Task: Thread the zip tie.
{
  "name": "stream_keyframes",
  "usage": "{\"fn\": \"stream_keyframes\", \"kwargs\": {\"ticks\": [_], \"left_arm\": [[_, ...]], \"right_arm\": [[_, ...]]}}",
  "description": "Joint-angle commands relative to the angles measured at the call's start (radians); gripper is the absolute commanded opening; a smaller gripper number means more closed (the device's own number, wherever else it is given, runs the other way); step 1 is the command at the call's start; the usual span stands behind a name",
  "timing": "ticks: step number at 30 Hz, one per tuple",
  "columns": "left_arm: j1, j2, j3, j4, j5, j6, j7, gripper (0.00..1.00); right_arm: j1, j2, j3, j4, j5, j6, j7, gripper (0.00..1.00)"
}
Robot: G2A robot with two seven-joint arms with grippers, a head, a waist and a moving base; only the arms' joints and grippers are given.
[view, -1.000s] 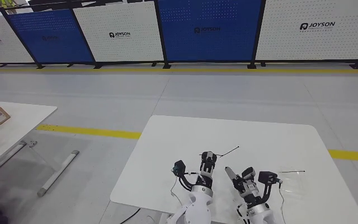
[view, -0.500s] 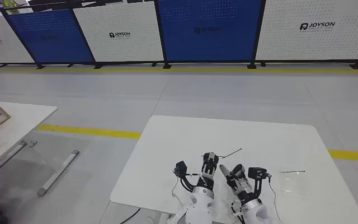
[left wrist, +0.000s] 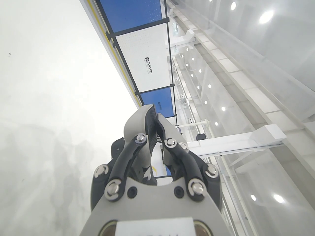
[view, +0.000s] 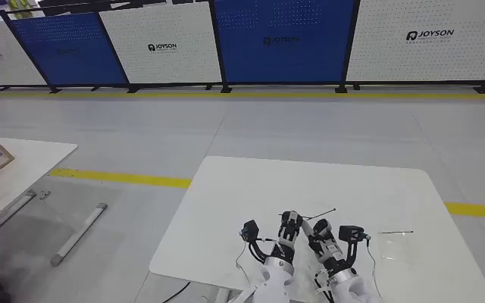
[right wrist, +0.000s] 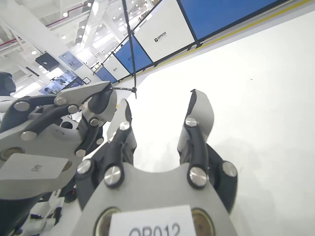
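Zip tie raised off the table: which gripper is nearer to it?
Left. The left gripper is shut on the zip tie; the right gripper is open beside it, not touching.

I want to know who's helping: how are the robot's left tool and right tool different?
The left tool is shut; the right tool is open. The left tool pinches the black zip tie; the right tool holds nothing. Both are grey and black.

Black zip tie (right wrist: 134,90), white table (view: 250,197), blue and white dotted panels (view: 280,38), yellow floor stripe (view: 121,178)
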Motion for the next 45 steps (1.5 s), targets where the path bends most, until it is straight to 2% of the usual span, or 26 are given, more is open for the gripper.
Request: {"fn": "stream_keyframes", "kwargs": {"ticks": [1, 2, 6, 15, 24, 28, 30, 33, 35, 36, 39, 40, 45], "left_arm": [[0.0, 0.0, 0.001, 0.001, 0.002, 0.001, 0.001, 0.0], [0.0, 0.0, 0.002, 0.002, 0.004, 0.0, 0.0, 0.0], [0.001, 0.001, 0.005, 0.005, 0.01, 0.001, -0.001, 0.0], [0.001, 0.001, 0.007, 0.01, 0.02, 0.003, 0.0, 0.0], [0.002, 0.001, 0.012, 0.014, 0.029, 0.0, 0.004, 0.0], [0.001, 0.001, 0.015, 0.017, 0.032, -0.001, 0.006, 0.0], [0.001, 0.001, 0.016, 0.018, 0.032, -0.001, 0.006, 0.0], [-0.001, 0.001, 0.017, 0.02, 0.032, 0.0, 0.007, 0.0], [-0.001, 0.0, 0.016, 0.02, 0.031, -0.001, 0.011, 0.0], [-0.001, 0.0, 0.016, 0.019, 0.03, -0.002, 0.013, 0.0], [0.0, 0.0, 0.017, 0.019, 0.033, -0.004, 0.02, 0.0], [0.0, 0.0, 0.017, 0.019, 0.033, -0.004, 0.022, 0.0], [0.0, -0.001, 0.02, 0.021, 0.036, -0.004, 0.025, 0.0]], "right_arm": [[-0.002, 0.0, 0.0, -0.003, -0.001, -0.002, -0.003, 0.41], [-0.002, 0.0, 0.0, -0.004, -0.002, -0.002, -0.005, 0.36], [-0.004, 0.0, -0.001, -0.009, -0.001, -0.003, -0.013, 0.26], [0.0, 0.001, -0.008, -0.007, -0.01, -0.004, -0.006, 0.31], [0.002, 0.001, -0.009, -0.005, -0.009, -0.003, -0.006, 0.1], [0.002, 0.001, -0.009, -0.004, -0.008, -0.005, -0.005, 0.11], [0.001, 0.002, -0.008, -0.003, -0.007, -0.008, -0.006, 0.0], [0.001, 0.002, -0.007, -0.001, -0.008, -0.01, -0.006, 0.0], [0.001, 0.003, -0.007, 0.0, -0.014, -0.012, 0.001, 0.15], [0.0, 0.004, -0.007, -0.001, -0.017, -0.015, 0.004, 0.18], [-0.001, 0.005, -0.01, 0.0, -0.028, -0.012, 0.021, 0.18], [-0.001, 0.005, -0.012, 0.001, -0.03, -0.01, 0.025, 0.22], [-0.001, 0.005, -0.012, -0.002, -0.022, -0.012, 0.02, 0.24]]}}
